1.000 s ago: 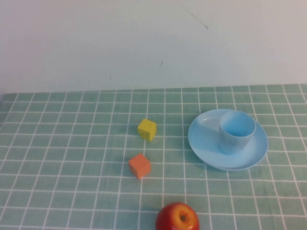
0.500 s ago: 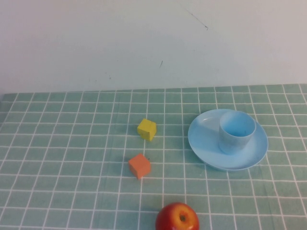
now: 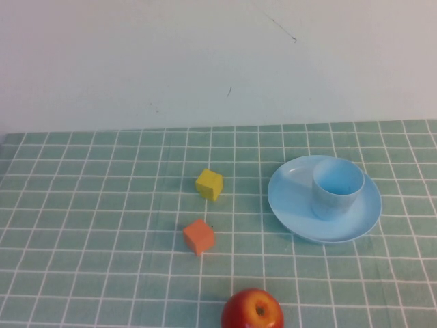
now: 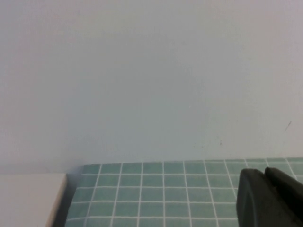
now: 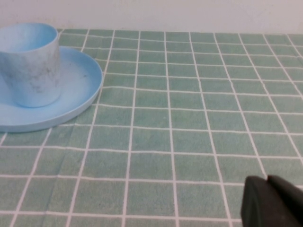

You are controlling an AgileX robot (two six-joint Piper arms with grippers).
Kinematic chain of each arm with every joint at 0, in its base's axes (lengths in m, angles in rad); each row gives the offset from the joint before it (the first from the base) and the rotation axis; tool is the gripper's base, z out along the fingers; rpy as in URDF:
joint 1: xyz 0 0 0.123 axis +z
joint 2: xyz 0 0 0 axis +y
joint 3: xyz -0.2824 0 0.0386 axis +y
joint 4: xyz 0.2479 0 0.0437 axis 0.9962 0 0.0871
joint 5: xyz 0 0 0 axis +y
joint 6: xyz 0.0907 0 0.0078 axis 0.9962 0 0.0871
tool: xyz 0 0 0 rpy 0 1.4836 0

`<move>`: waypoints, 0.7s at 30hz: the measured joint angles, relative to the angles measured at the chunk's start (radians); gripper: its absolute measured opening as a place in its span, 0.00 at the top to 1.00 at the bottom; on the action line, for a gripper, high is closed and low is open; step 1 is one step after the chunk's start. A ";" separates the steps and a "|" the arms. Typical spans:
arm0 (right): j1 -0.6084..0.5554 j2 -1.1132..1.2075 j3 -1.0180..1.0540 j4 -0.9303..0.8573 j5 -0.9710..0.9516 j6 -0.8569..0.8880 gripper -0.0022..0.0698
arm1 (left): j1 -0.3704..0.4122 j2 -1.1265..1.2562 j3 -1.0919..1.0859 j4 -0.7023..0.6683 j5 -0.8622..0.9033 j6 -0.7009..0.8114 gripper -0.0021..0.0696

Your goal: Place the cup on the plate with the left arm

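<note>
The light-blue cup [image 3: 336,188] stands upright on the light-blue plate [image 3: 293,201] at the right of the table. The right wrist view shows both too, the cup [image 5: 29,64] on the plate [image 5: 78,80]. Neither arm shows in the high view. My left gripper [image 4: 264,174] is shut and empty, pulled back near the table's front left corner, facing the wall. My right gripper [image 5: 266,180] is shut and empty, low over the cloth to the right of the plate.
A yellow cube [image 3: 209,184] and an orange cube [image 3: 199,236] lie mid-table. A red apple [image 3: 252,309] sits at the front edge. A green checked cloth [image 3: 102,205] covers the table. A white wall stands behind.
</note>
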 joint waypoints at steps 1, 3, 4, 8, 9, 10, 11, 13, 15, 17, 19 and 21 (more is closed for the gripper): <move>0.000 0.000 0.000 0.000 0.000 0.000 0.97 | 0.036 -0.037 0.063 -0.004 -0.055 -0.033 0.97; 0.000 0.000 0.000 0.000 0.000 0.000 0.97 | 0.106 -0.118 0.213 -0.016 -0.179 -0.108 0.97; 0.000 0.000 0.000 0.000 0.000 0.000 0.97 | 0.131 -0.149 0.268 -0.021 -0.223 -0.136 0.97; 0.000 0.000 0.000 0.000 0.000 0.000 0.97 | 0.219 -0.263 0.481 -0.021 -0.384 -0.210 0.97; 0.000 0.000 0.000 0.000 0.000 0.000 0.97 | 0.231 -0.280 0.525 -0.021 -0.414 -0.225 0.97; 0.000 0.000 0.000 0.000 0.000 0.000 0.97 | 0.241 -0.292 0.561 -0.021 -0.435 -0.240 0.97; 0.000 0.000 0.000 0.000 0.000 0.000 0.97 | 0.247 -0.302 0.591 -0.021 -0.461 -0.249 0.97; 0.000 0.000 0.000 0.000 0.000 0.000 0.97 | 0.251 -0.309 0.630 -0.021 -0.499 -0.264 0.97; 0.000 0.000 0.000 0.000 0.000 0.000 0.97 | 0.251 -0.310 0.659 -0.021 -0.536 -0.281 0.97; 0.000 0.000 0.000 0.000 0.000 0.000 0.97 | 0.251 -0.311 0.677 -0.021 -0.551 -0.293 0.97; 0.000 0.000 0.000 0.000 0.000 0.000 0.97 | 0.253 -0.311 0.688 -0.021 -0.558 -0.297 0.97; 0.000 0.000 0.000 0.000 0.000 0.000 0.97 | 0.253 -0.311 0.701 -0.021 -0.582 -0.300 0.97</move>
